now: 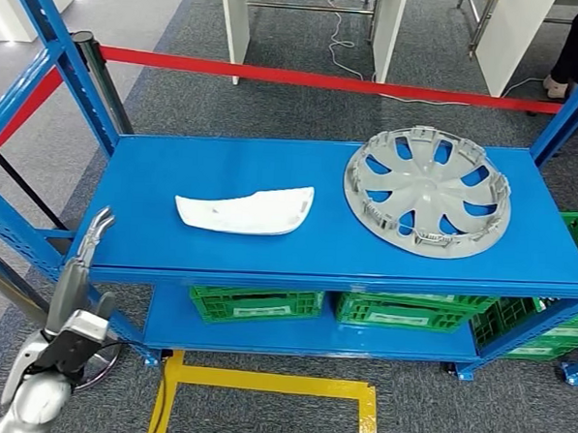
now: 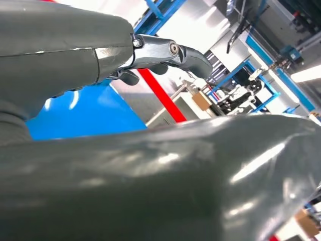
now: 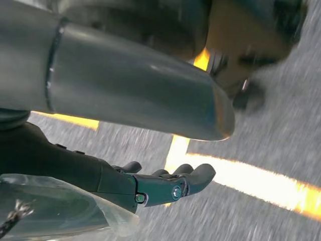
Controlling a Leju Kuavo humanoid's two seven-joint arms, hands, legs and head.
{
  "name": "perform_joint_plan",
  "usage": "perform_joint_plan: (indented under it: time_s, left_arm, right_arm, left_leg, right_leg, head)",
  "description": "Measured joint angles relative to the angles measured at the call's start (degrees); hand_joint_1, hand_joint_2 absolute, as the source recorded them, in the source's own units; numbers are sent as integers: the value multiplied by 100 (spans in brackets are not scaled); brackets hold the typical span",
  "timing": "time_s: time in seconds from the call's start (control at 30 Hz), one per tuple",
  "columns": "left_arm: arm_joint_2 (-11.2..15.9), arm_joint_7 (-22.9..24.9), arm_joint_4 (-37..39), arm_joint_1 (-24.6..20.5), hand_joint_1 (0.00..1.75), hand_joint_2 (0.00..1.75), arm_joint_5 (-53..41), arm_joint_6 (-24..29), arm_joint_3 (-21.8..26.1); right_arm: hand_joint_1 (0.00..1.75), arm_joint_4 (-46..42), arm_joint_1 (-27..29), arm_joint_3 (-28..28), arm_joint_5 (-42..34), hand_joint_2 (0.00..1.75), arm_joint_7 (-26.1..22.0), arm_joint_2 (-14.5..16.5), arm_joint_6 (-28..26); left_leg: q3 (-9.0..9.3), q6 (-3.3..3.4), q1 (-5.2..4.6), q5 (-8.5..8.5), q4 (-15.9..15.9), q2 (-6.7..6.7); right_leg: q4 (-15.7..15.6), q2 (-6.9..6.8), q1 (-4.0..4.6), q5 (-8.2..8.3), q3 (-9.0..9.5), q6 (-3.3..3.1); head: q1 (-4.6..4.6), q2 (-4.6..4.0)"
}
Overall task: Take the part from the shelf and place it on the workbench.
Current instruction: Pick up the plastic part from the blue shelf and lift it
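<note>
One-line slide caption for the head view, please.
Left hand raised, fingers apart, at the blue shelf's left edge; white curved part and grey wheel cover lie untouched on top.

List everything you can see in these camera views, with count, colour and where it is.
white part: one, white, on the shelf's top deck, left of middle
wheel cover: one, silver-grey, top deck, right side
shelf: one, blue, in front of the robot
crates: several, green, on the lower deck and at the right end
barrier tape: one, red, behind the shelf
floor lines: yellow, on the grey carpet
person: one, dark clothing, far right corner
left hand: one, grey, empty, fingers apart, at the shelf's left end
right hand: one, dark, empty, hanging above the floor
</note>
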Motion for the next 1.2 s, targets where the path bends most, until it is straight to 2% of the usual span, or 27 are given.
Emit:
perform_joint_plan:
  time_s: [0.23, 0.47, 0.6, 0.87, 1.2]
  left_arm:
    - [339, 456, 462, -510, 0, 0, -1038, 326, -221]
    - [554, 819, 1004, -1208, 0, 0, -1941, 435, -610]
    - [636, 967, 1369, -1697, 0, 0, -2227, 349, -919]
    - [621, 1323, 2131, -2610, 0, 0, -2610, 187, -1490]
    - [245, 1452, 3274, -3570, 0, 0, -2735, -158, -2148]
  right_arm:
    - [0, 5, -4, -99, -299, 0, -759, -45, 610]
    - [0, 8, -21, -164, -338, 0, -930, -84, 1104]
    - [0, 18, -35, -177, -302, 175, -857, -119, 1256]
    - [0, 45, -54, -177, -281, 175, -609, -182, 1358]
    - [0, 55, -57, -173, -193, 175, -362, -241, 1492]
  left_leg:
    - [-1, -1, 0, 2, 1, 1]
    - [-3, 0, 0, 3, 5, 0]
    - [-6, 0, 0, 4, 8, 2]
    - [-10, 4, 0, 6, 10, 5]
    - [-14, 4, -1, 6, 13, 6]
  right_leg:
    - [1, 1, -1, 1, -2, 0]
    - [1, 0, -1, 2, 1, 1]
    - [1, 4, -1, 6, 4, 3]
    - [2, 7, -1, 9, -1, 4]
    - [2, 12, -2, 15, -1, 11]
  head:
    - [1, 0]
    - [1, 0]
    - [-1, 0]
    - [1, 0]
    - [1, 0]
